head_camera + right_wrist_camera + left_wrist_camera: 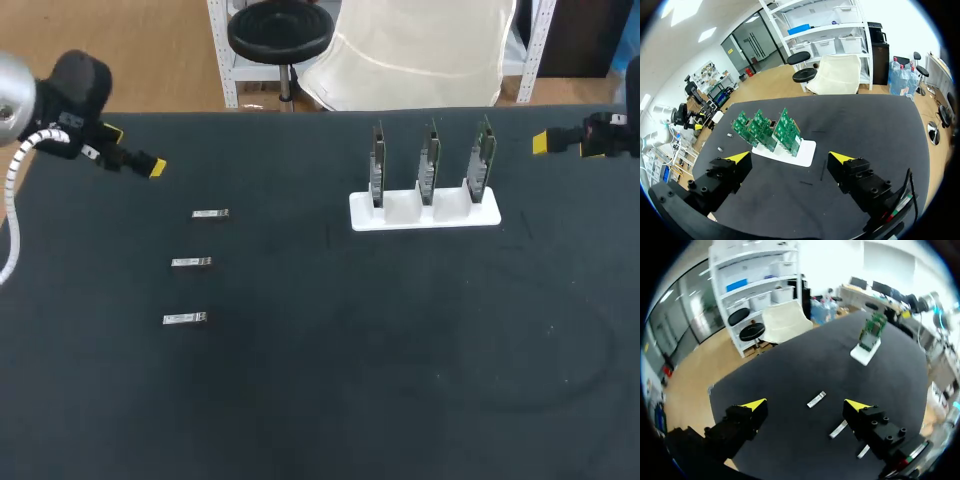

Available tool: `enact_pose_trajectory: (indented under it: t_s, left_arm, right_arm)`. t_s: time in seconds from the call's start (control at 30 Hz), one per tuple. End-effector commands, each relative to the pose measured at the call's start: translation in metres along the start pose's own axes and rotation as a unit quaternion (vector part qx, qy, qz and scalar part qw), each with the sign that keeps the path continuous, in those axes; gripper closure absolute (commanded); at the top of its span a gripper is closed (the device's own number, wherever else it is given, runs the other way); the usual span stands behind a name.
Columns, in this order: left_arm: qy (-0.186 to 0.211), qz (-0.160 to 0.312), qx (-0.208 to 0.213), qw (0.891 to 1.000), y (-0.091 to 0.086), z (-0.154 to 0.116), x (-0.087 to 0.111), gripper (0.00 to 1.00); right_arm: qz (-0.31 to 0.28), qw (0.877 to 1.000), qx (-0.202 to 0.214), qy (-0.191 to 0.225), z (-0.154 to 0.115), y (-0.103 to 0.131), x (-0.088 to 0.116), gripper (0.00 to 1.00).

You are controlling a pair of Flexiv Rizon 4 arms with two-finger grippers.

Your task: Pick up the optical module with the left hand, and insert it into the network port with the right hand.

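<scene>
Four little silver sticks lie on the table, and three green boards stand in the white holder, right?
No, three silver sticks lie there, not four; the head view shows it. Three green boards do stand in the white holder.

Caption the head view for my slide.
Three modules at left, three circuit boards upright in white holder, left gripper and right gripper hovering at far corners.
</scene>
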State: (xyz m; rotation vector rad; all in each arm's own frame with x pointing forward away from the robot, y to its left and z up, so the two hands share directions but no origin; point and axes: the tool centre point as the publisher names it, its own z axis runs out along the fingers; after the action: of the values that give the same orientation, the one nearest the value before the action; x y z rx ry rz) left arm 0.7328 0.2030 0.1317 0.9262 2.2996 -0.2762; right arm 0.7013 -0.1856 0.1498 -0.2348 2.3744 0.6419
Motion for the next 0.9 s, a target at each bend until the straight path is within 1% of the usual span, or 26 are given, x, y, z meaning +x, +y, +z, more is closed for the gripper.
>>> enact_pose_trajectory:
  t_s: [0.03,0.13,0.17,0.2,0.23,0.27,0.37,0.43,0.57,0.6,0.67,0.8,0.9]
  left_arm:
    - [0.051,0.196,0.071,0.977,0.011,0.010,-0.002,0.00]
    - [0.065,0.246,0.089,0.963,0.011,0.018,0.004,0.00]
    - [0.066,0.270,0.089,0.957,0.011,0.021,0.006,0.00]
    - [0.071,0.283,0.102,0.951,0.010,0.024,0.008,0.00]
    - [0.079,0.288,0.112,0.948,0.009,0.027,0.010,0.00]
    - [0.088,0.302,0.114,0.943,0.008,0.031,0.011,0.00]
    - [0.099,0.330,0.125,0.931,0.004,0.041,0.013,0.00]
    - [0.107,0.353,0.132,0.920,0.000,0.047,0.013,0.00]
    - [0.129,0.379,0.147,0.904,-0.004,0.059,0.013,0.00]
    - [0.131,0.382,0.153,0.902,-0.005,0.060,0.013,0.00]
    - [0.140,0.392,0.153,0.896,-0.007,0.063,0.012,0.00]
    - [0.144,0.393,0.158,0.894,-0.012,0.065,0.010,0.00]
    - [0.158,0.396,0.155,0.891,-0.015,0.068,0.014,0.00]
  right_arm:
    - [0.000,1.000,0.003,-0.001,-0.001,0.001,0.001,0.00]
    - [0.000,1.000,0.003,-0.001,-0.001,0.001,0.001,0.00]
    - [0.000,1.000,0.003,-0.001,-0.001,0.001,0.001,0.00]
    - [0.000,1.000,0.003,-0.001,-0.001,0.001,0.001,0.00]
    - [0.000,1.000,0.003,-0.001,-0.001,0.001,0.001,0.00]
    - [0.000,1.000,0.003,-0.001,-0.001,0.001,0.001,0.00]
    - [0.000,1.000,0.003,-0.001,-0.001,0.001,0.001,0.00]
    - [0.000,1.000,0.003,-0.001,-0.001,0.001,0.001,0.00]
    - [0.000,1.000,0.003,-0.001,-0.001,0.001,0.001,0.00]
    - [0.000,1.000,0.003,-0.001,-0.001,0.001,0.001,0.00]
    - [0.000,1.000,0.003,-0.001,-0.001,0.001,0.001,0.00]
    - [0.000,1.000,0.003,-0.001,-0.001,0.001,0.001,0.00]
    - [0.000,1.000,0.003,-0.001,-0.001,0.001,0.001,0.00]
